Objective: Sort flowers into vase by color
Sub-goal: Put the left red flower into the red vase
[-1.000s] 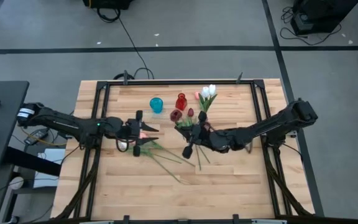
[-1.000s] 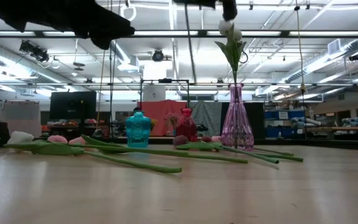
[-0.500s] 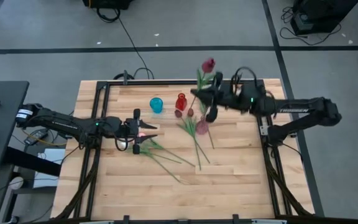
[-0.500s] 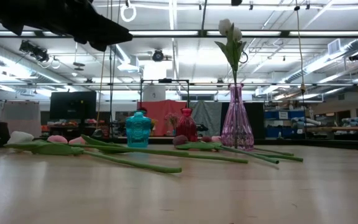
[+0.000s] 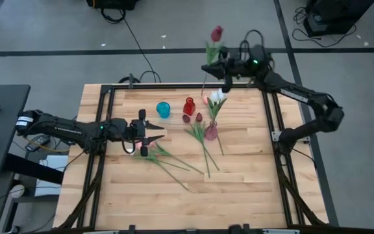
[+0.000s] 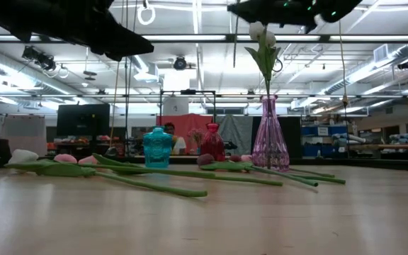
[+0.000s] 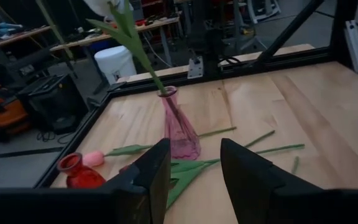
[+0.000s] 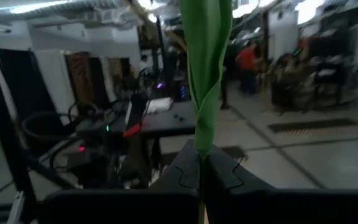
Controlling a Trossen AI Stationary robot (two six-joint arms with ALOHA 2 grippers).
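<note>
**A:** What is seen from above?

**B:** The right gripper is held high over the far edge of the table. Its fingers are clamped on the stem of a dark red tulip. The pink vase is seen below it, with white tulips stood in it. A red vase and a blue vase are set side by side to its left. More tulips are laid flat on the wood. The left gripper is held over the left half of the table, and its fingers are spread apart with nothing between them.

**A:** And from table height?

**B:** The pink vase is stood upright, and white tulips are seen at its top. Long green stems are laid across the table. The blue vase and red vase are seen behind them. Dark arm parts are seen at the top.

**A:** What is shown by the left wrist camera?

**B:** Two dark fingers are parted, and nothing is held. The pink vase is seen past them, with stems lying by its foot. The red vase is seen near a pink tulip head.

**A:** And by the right wrist camera?

**B:** A green leaf and stem are pinched tight between the closed fingers. The flower head cannot be seen here.
</note>
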